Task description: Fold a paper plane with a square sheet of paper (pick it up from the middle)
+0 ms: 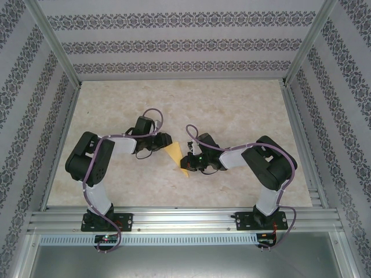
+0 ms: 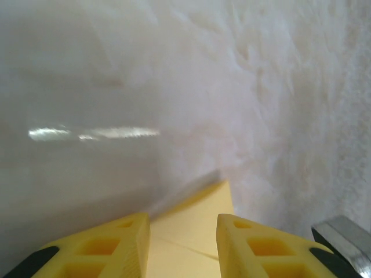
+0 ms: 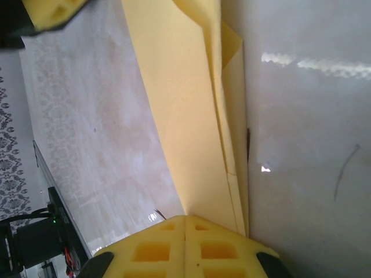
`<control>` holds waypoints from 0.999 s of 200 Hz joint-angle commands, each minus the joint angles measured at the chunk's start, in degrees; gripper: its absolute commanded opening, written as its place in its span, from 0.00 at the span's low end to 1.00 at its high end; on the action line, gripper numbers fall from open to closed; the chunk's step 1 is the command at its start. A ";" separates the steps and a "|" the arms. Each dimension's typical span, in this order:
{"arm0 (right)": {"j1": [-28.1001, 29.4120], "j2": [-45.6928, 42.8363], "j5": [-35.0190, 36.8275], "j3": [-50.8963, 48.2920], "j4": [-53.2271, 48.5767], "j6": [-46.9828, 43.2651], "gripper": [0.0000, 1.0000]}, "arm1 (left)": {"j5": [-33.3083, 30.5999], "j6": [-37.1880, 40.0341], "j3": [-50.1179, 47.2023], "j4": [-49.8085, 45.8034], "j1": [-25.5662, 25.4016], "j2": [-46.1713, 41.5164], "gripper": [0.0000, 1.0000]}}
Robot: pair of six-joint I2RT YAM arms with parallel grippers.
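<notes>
Tabletop [image 3: 307,145], right tool [image 3: 185,220] low at paper [image 3: 188,116]

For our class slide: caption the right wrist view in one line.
Right gripper shut on the narrow end of the folded yellow paper.

A pale beige, marbled desk [image 1: 174,104] carries a thin yellow paper sheet [image 1: 174,155], folded into a long narrow triangle near its middle. Folded layers overlap along one long edge. The glossy desk top catches streaks of light.
</notes>
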 commanded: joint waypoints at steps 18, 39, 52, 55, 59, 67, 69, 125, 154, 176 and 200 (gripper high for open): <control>-0.48 2.82 3.40 -2.91 -13.53 -1.67 0.00 | -3.73 2.61 3.21 -5.28 2.35 -0.90 0.38; -0.50 2.74 3.06 -2.26 -12.67 -0.51 0.00 | -2.15 1.96 3.42 -6.20 2.29 -4.70 0.40; -0.50 2.66 2.77 -2.00 -11.51 0.37 0.00 | -1.18 1.16 3.24 -6.94 2.06 -7.41 0.40; -0.40 2.65 2.71 -1.98 -11.25 0.55 0.00 | -0.89 1.04 3.12 -7.12 1.93 -8.06 0.40; -0.48 2.69 2.62 -1.85 -11.00 0.93 0.00 | -0.59 1.10 2.98 -7.45 1.77 -8.91 0.40; -0.38 2.58 2.62 -1.65 -10.50 1.40 0.00 | -0.51 1.15 2.78 -8.58 1.22 -10.58 0.40; -0.39 2.57 2.62 -1.58 -10.46 1.53 0.00 | -0.54 1.18 2.67 -8.80 1.05 -10.90 0.40; -0.42 1.95 3.64 -0.79 -9.26 3.91 0.00 | -1.69 -0.19 -0.98 -8.62 -7.34 -14.39 0.33; -0.40 1.33 4.73 -0.99 -8.92 4.58 0.00 | -1.18 -3.00 -2.15 -4.09 -9.59 -10.32 0.30; -0.20 1.37 4.46 -1.42 -7.80 5.23 0.00 | -0.65 -4.10 -0.91 -1.98 -10.77 -6.32 0.28; 0.01 0.92 4.46 -1.86 -7.05 5.50 0.00 | -2.41 -4.95 0.06 -1.39 -10.99 -2.63 0.26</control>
